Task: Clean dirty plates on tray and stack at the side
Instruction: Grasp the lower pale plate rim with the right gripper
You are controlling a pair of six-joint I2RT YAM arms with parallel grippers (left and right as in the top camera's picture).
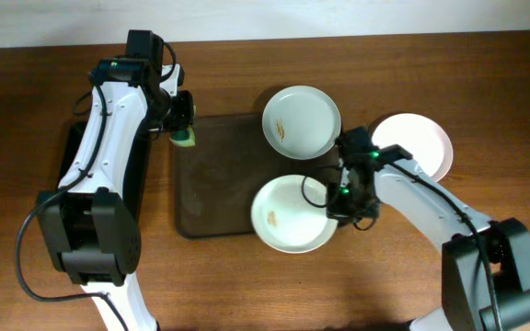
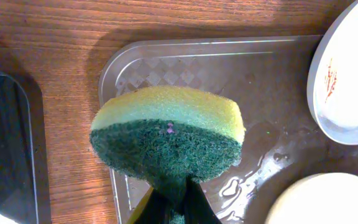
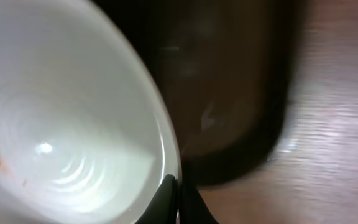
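The brown tray [image 1: 214, 184] lies mid-table and also shows in the left wrist view [image 2: 185, 59]. A plate with an orange smear [image 1: 302, 121] sits at its far right corner [image 2: 347, 74]. A second smeared plate [image 1: 288, 216] sits at the tray's near right. My right gripper [image 1: 335, 204] is shut on that plate's rim [image 3: 73, 124]. A third plate [image 1: 417, 142] lies on the table to the right. My left gripper [image 1: 184, 124] is shut on a yellow-green sponge [image 2: 166, 134] over the tray's far left corner.
A black tray [image 1: 109, 175] lies left of the brown tray under the left arm, and shows in the left wrist view [image 2: 5, 149]. Water drops glisten on the brown tray [image 2: 278, 162]. Wood table [image 1: 486, 74] surrounds everything.
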